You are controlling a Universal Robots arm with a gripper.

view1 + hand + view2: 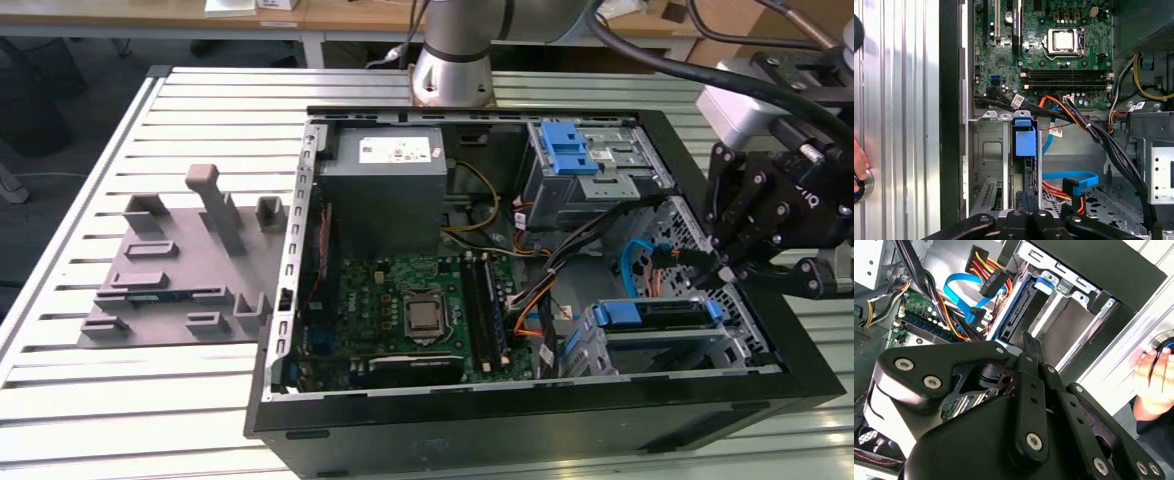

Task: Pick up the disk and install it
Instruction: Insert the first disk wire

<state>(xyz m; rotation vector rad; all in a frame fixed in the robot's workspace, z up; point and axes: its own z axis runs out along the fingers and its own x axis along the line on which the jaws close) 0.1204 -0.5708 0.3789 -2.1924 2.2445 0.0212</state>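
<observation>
One slatted metal table (80,400) bears the case (534,432); claw (1028,342) closed, empty, near disk (654,316)

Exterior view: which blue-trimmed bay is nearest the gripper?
The bay holding the disk, beside the gripper; the blue-latched cage sits farther off, by the grey box.

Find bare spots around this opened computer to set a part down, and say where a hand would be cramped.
Free: the slatted table between the grey fixture and the far edge, and the strip between that fixture and the near edge. Crowded: inside the case, where cables cross beside the drive bay near the gripper.
</observation>
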